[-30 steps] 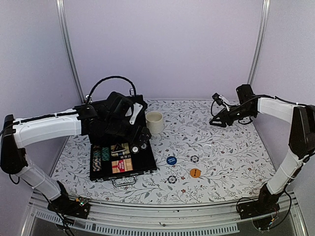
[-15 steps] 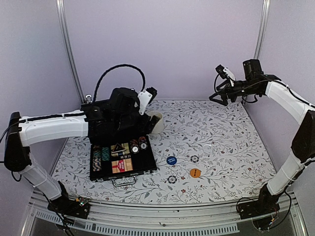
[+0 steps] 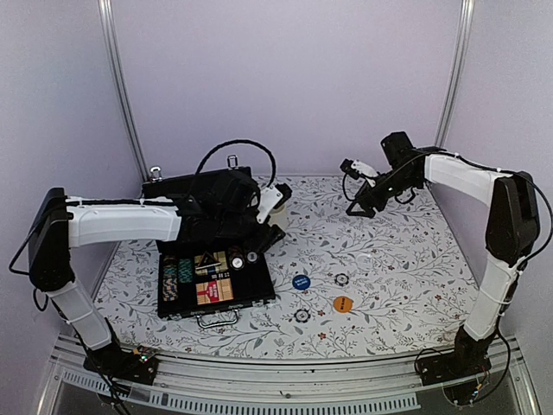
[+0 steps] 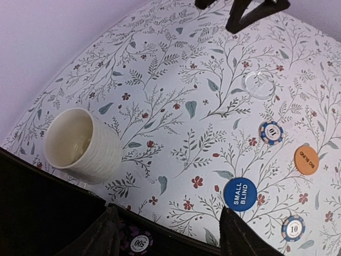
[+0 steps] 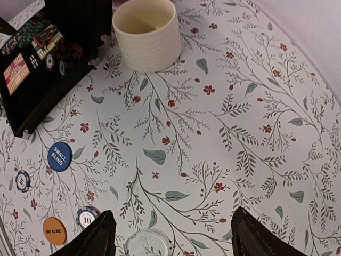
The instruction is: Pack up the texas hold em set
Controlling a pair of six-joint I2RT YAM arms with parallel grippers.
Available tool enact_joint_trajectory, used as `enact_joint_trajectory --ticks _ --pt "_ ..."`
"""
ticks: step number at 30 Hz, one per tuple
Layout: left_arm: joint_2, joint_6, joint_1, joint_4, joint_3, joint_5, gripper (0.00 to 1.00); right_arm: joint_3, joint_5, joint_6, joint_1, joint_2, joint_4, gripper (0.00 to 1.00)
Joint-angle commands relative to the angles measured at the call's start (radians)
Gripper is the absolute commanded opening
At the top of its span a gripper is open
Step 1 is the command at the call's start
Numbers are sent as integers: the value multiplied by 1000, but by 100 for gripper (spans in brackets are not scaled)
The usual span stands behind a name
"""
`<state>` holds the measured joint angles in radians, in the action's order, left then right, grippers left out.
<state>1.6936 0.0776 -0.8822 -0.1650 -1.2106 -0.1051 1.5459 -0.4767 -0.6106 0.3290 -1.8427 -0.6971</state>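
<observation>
The black case [image 3: 257, 296] of the texas hold em set lies open at front left, with striped chips, card decks and dice in its tray. My left gripper [image 3: 266, 228] hovers open over the case's back right corner, beside the cream mug [image 4: 82, 144]. A purple 500 chip [image 4: 138, 242] shows in the tray below it. On the table lie a blue SMALL BLIND button [image 3: 301, 282], an orange button [image 3: 343, 303], two blue striped chips [image 3: 342, 278] [image 3: 301, 315] and a clear round button [image 5: 146, 244]. My right gripper [image 3: 352, 208] hangs open above the table's back middle, holding nothing.
The case's lid [image 3: 186, 186] stands up behind the tray, under my left arm. The mug [image 5: 146, 32] stands just right of the case, largely hidden by my left gripper in the top view. Walls and two metal posts [image 3: 121, 86] close the back.
My left gripper came down and to the right, toward the mug. My right arm swung from high at the back right down and leftward over the table.
</observation>
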Motion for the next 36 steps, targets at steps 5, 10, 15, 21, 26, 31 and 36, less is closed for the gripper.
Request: enact_joint_trajectory --ticks 5,10,15,21,26,31,36 --pt "-59 -4 5 6 13 31 73 -35 199 2 21 -92 -106 86" --pt "-76 1 5 4 15 13 73 -71 280 -19 57 -120 -135 98" --pt "-77 12 5 -2 17 4 73 -81 358 -17 84 -173 -164 100" --pt "-78 14 5 -4 19 1 73 -92 400 -18 113 -205 -192 100" --pt "-76 17 5 -4 19 -4 73 -112 439 -13 136 -213 -213 96" --pt "-69 19 6 -7 17 -5 73 -127 434 -8 136 -213 -244 90" --pt "-66 18 5 -8 17 -7 72 -122 434 1 137 -229 -258 76"
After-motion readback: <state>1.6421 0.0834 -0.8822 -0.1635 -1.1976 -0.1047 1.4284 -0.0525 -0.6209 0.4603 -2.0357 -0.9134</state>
